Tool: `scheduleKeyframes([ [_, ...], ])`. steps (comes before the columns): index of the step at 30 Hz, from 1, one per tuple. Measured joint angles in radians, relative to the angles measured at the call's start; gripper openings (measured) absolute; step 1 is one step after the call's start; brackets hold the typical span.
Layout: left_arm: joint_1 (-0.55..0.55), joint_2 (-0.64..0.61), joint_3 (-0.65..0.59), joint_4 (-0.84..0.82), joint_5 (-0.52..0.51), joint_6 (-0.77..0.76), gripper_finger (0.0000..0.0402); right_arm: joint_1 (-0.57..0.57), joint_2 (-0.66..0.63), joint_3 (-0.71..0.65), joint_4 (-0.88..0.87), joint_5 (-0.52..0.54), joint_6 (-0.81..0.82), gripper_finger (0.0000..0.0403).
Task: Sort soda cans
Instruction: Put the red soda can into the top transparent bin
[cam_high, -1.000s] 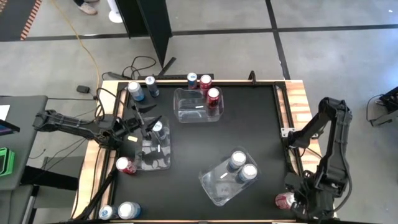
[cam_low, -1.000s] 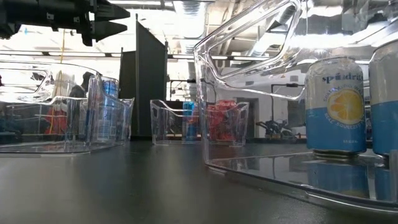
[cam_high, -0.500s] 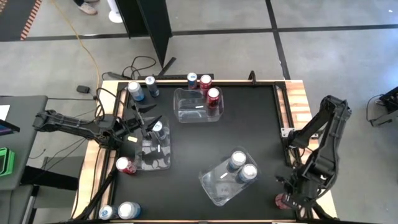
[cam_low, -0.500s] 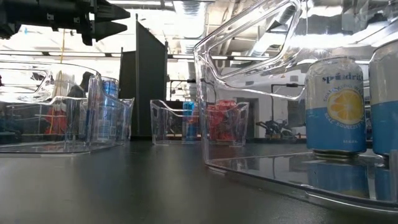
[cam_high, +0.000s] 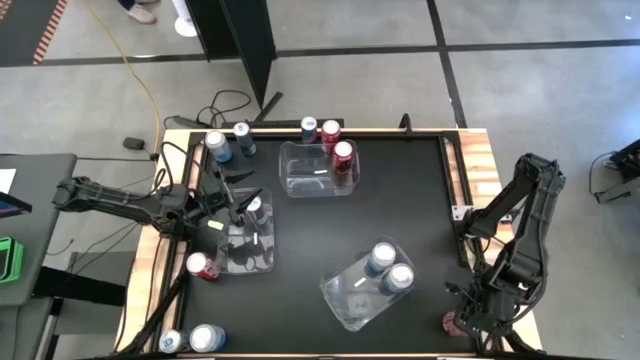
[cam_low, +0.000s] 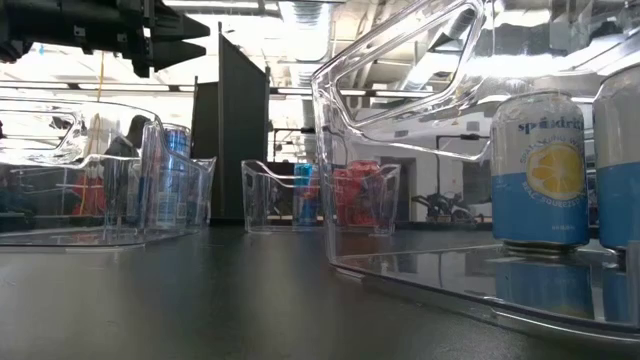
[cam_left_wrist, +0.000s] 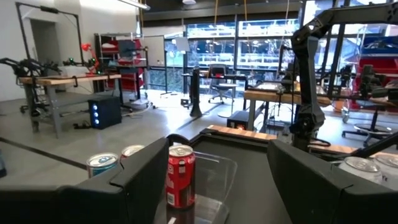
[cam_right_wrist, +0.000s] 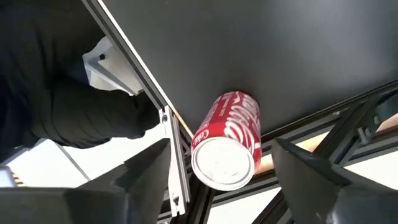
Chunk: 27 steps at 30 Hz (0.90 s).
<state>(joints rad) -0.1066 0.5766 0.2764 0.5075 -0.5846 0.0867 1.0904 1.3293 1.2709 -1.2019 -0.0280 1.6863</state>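
A red soda can (cam_right_wrist: 227, 140) stands upright at the table's near right corner (cam_high: 457, 323). My right gripper (cam_right_wrist: 222, 152) hangs over it, open, one finger on either side and clear of it. My left gripper (cam_high: 237, 205) is open above the left bin (cam_high: 248, 245), which holds a dark blue can (cam_high: 253, 207). The far bin (cam_high: 318, 170) holds a red can (cam_left_wrist: 181, 175). Two light blue cans (cam_high: 389, 268) stand in the near bin (cam_high: 345, 295). Other cans stand on the table at the far edge (cam_high: 320, 129), far left (cam_high: 217, 147), left (cam_high: 201, 265) and near left (cam_high: 207, 338).
A metal frame rail (cam_right_wrist: 158, 106) runs close beside the red can at the table's right edge. Cables (cam_high: 215, 105) lie behind the far left corner. The black table middle (cam_high: 410, 200) holds nothing between the bins. Workshop benches and chairs show beyond the table.
My right arm has drawn in a little toward the table's left, over the red can at the near right corner, then kept still. The can has not moved.
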Motion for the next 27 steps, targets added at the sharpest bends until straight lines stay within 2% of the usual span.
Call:
scheduleKeyframes([
  [5,0.0,0.0,0.0,-0.008,0.0,-0.003,0.027,0.06,0.016,0.0,0.052,0.0,0.068,0.0321],
  [13,0.0,0.0,0.0,-0.019,0.0,-0.004,0.027,0.189,0.098,0.0,0.075,-0.001,0.146,0.0324],
  [21,0.0,0.0,0.0,-0.022,0.0,-0.019,0.027,0.198,0.15,0.0,0.03,0.0,0.138,0.0332],
  [27,0.0,0.0,0.0,-0.022,0.0,-0.019,0.027,0.198,0.192,0.0,0.041,0.0,0.138,0.0374],
])
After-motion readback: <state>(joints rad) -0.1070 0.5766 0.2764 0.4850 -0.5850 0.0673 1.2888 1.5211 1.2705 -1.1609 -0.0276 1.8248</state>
